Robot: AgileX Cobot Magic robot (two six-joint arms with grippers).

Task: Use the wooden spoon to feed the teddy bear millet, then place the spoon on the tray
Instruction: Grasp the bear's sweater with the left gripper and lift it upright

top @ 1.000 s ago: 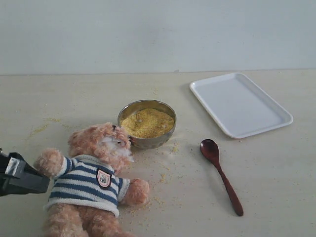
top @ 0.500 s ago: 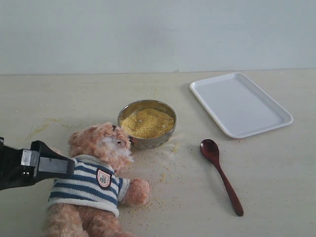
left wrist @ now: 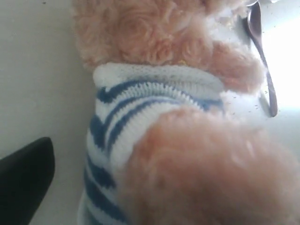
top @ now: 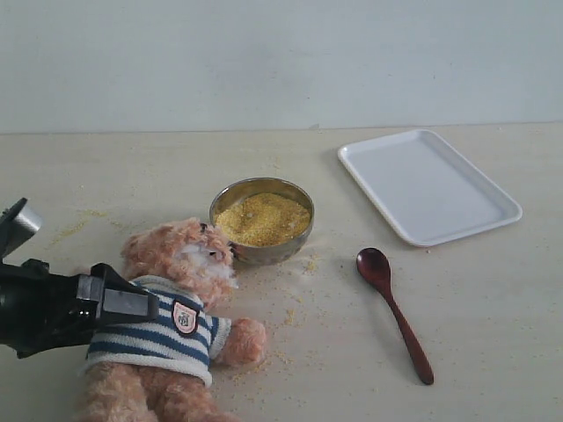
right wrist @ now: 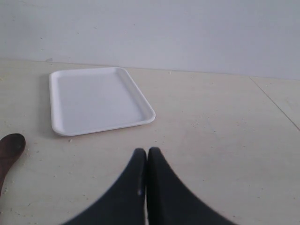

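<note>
Pale table (top: 493,308), dusted with loose grain. Bear (top: 171,325) lies face-up toward the near left corner, head against the bowl (top: 273,253) of millet (top: 262,218). Left gripper (top: 123,299), spread wide, reaches over its striped shirt. Spoon (top: 393,308) lies apart from the tray (top: 427,185), which sits toward the far right corner. Right gripper (right wrist: 146,154) hangs clenched, empty.

Matte black, tapered right hand (right wrist: 146,157)

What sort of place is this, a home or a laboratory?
Probably a robot test bench, not a home: a pale tabletop against a blank wall, the black right end effector, and staged props like the teddy bear.
</note>
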